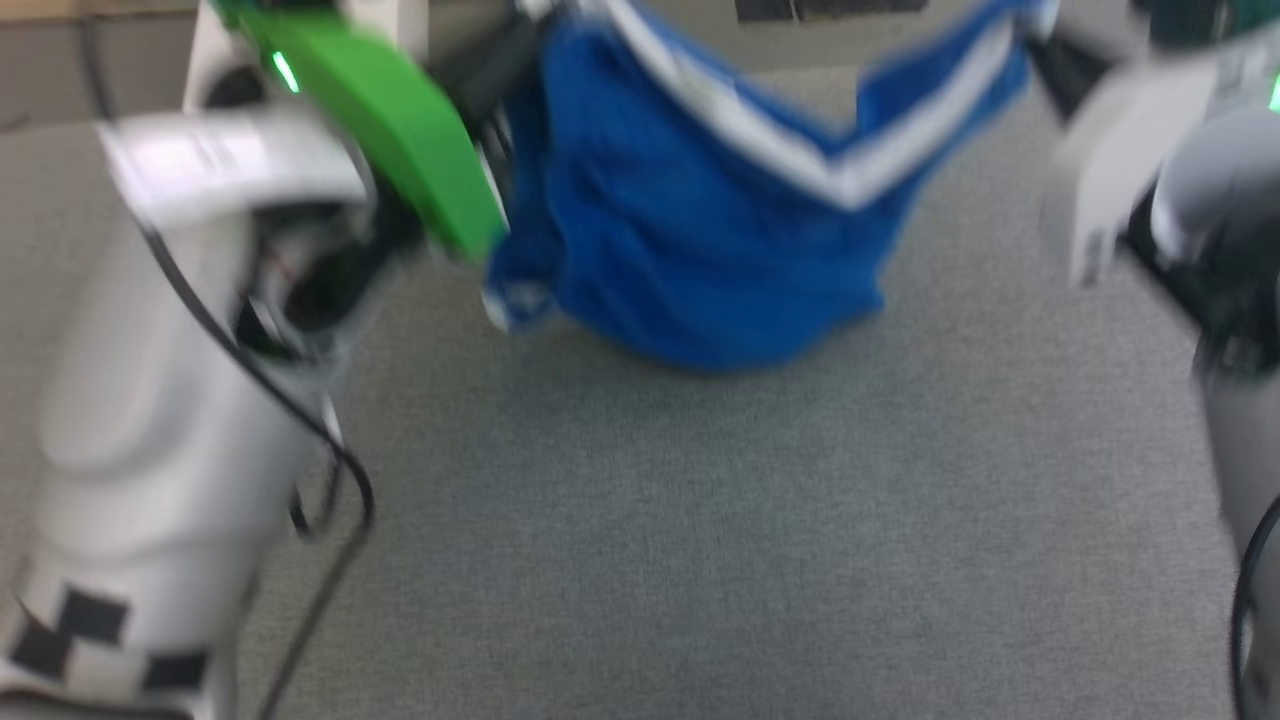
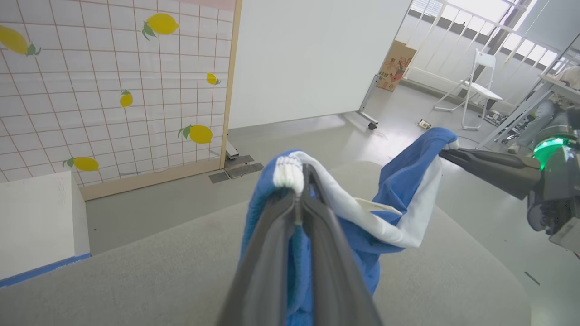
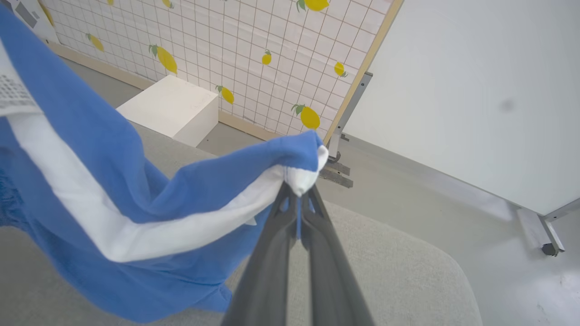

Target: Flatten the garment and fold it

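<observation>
1. Location: the garment (image 1: 700, 270) hangs in the air between my two pincers, over the far part of the grey table (image 1: 700, 560). Its middle sags in a deep belly.
2. Left pincer (image 2: 301, 181): closed on a bunched end of the cloth. A white ribbed edge pokes out past the tips.
3. Right pincer (image 3: 299, 190): clamped on the opposite end, where the white stripe (image 3: 149, 235) runs out into a small white wad at the tips.
4. Handling, as a judgement: light, soft and wholly limp.
   - It keeps no shape of its own and droops wherever it is not pulled.
   - The fabric looks smooth, so a thin pinch may slip.
5. Where to hold, as a judgement: on thicker edges and stripe seams, at corners set well apart. The span can then be drawn taut before laying down.
6. Not established:
   - The head view is smeared, so I cannot tell whether the lowest fold touches the table or hangs just above it.
   - I cannot tell which edge each pincer holds, waistband or leg hem.
   - My own fingers cover much of the cloth in the left wrist view.
   - A white meshed patch (image 3: 13, 95) is cut off at the edge of the right wrist view, and what it is stays unclear.
   - No print is legible.
</observation>
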Controlling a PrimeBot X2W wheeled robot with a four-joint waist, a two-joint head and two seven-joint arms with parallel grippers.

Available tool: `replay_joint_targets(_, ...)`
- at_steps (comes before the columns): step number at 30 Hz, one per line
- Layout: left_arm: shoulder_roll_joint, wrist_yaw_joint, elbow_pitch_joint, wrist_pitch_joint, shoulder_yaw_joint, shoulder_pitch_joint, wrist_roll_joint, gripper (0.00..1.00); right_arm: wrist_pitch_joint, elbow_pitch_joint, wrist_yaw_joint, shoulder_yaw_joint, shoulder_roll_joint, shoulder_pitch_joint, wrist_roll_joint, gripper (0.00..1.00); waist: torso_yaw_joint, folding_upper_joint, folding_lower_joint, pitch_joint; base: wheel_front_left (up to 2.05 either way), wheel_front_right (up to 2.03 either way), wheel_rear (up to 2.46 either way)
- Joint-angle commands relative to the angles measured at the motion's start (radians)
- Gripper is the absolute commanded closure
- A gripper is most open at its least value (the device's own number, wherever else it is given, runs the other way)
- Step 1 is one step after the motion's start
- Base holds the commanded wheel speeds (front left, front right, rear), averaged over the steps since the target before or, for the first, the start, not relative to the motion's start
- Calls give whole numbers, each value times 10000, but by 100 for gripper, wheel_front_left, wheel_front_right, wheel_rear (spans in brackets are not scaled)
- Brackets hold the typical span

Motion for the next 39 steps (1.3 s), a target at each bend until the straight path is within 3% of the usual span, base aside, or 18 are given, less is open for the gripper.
replay_joint_targets(1,72,82,299,7,138,-697,148,100,-61,387,-13,144,-85,-738,51,100,-95,-1,-1,887,0,0,0)
replay_joint_targets(10,-321,582,2612,-1798,1273,-4616,990,100,-2078,2849,-13,358,280,-5258,-939,100,-112,-1,-1,2267,0,0,0)
replay_joint_targets(15,-569,283,3449,-3113,1681,-5385,969,100,-3262,3744,-13,148,502,-6076,-1267,100,-2,-1,-1,2502,0,0,0)
replay_joint_targets(19,-581,-46,3973,-3382,1599,-4910,829,100,-3552,4198,-13,252,419,-5693,-1110,100,151,-1,-1,2407,0,0,0)
replay_joint_targets(25,-185,-422,4019,-2976,742,-2463,803,100,-2791,3964,-13,1060,-151,-3432,-126,100,391,-1,-1,1663,0,0,0)
replay_joint_targets(31,98,-517,2878,-2375,-85,1160,281,100,-1564,2196,-13,944,-787,157,993,100,564,-1,-1,650,0,0,0)
replay_joint_targets(34,225,-361,2028,-2007,-328,2962,-94,100,-874,1191,-13,445,-881,2011,1178,100,620,-1,-1,235,0,0,0)
replay_joint_targets(39,656,355,388,-1476,-610,5825,-497,100,276,-434,-13,-757,-466,5231,1199,100,760,-1,-1,-349,0,0,0)
